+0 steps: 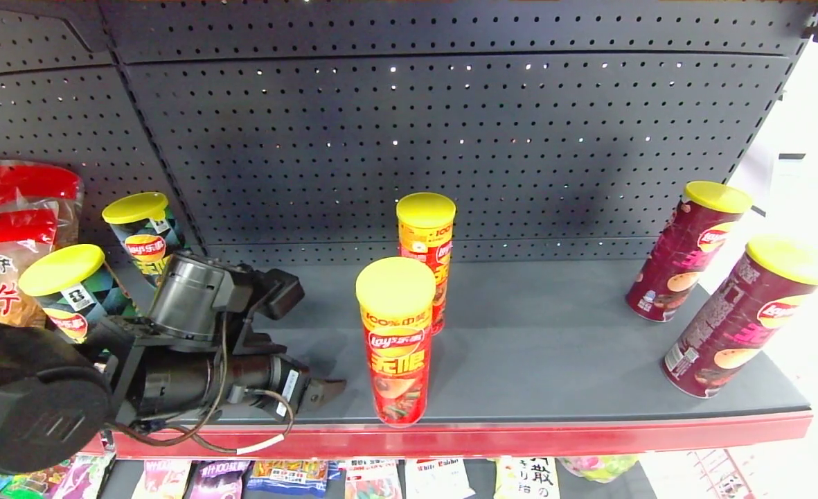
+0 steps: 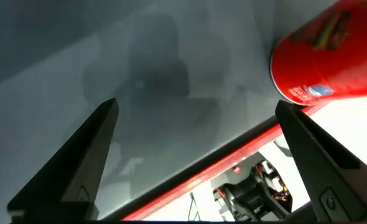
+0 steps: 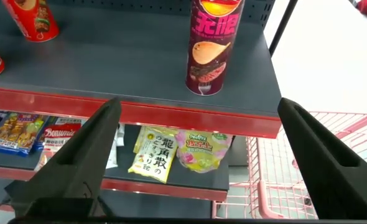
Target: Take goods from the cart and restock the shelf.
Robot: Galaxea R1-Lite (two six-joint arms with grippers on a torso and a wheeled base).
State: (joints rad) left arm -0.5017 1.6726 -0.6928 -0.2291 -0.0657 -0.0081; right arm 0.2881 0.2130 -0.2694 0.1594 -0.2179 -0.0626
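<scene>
1. Head view: saw front red can [image 1: 395, 346] upright at the shelf [image 1: 554, 346] edge, rear red can [image 1: 426, 256] just behind.
2. Found left tool [image 2: 196, 106] spread wide, empty, over the shelf's red lip, just beside the front red can.
3. Found right tool [image 3: 199, 102] spread wide, empty, before the shelf near the pink cart [image 3: 277, 186]; maroon can [image 3: 211, 43] upright above.
4. Noted printed labels, yellow lids; left print unread.

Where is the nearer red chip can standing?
Head view: the nearer red chip can stands upright at the shelf's front edge, just right of the left gripper, another red can behind it.
</scene>
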